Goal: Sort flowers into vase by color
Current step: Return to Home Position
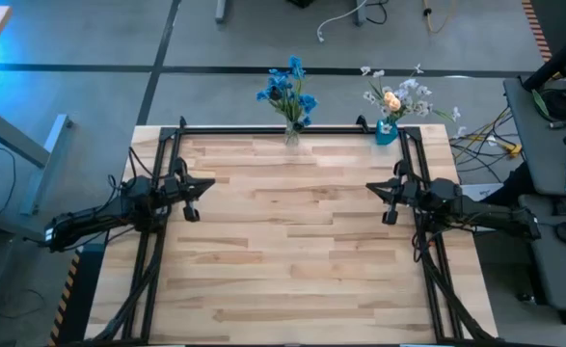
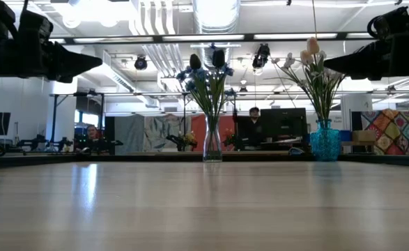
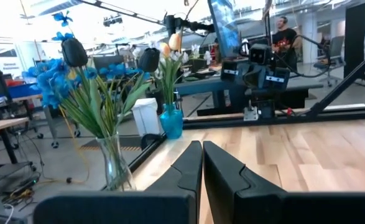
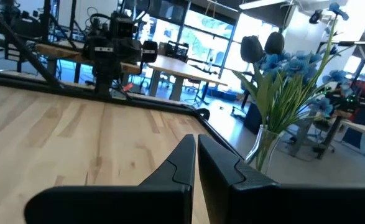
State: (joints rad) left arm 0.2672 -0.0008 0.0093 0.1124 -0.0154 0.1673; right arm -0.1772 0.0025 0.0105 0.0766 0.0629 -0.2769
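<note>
A clear glass vase [image 1: 291, 133] stands at the table's far edge, its stems bearing blue blossoms [image 1: 287, 89] and two dark heads [image 2: 205, 60]. A blue vase [image 1: 386, 131] stands to its right on the same edge and holds white and pale yellow-orange flowers [image 1: 395, 98]. My left gripper [image 1: 194, 195] hovers shut above the table's left side; my right gripper [image 1: 387, 197] hovers shut above the right side. Both are well short of the vases. In the left wrist view the glass vase [image 3: 115, 165] and blue vase [image 3: 171, 121] show beyond the fingers.
A black frame rail [image 1: 292, 129] runs along the table's far edge, with rails down both sides. The bare wooden tabletop [image 1: 292, 241] lies between the two arms. People sit at desks in the room behind [image 2: 254, 115].
</note>
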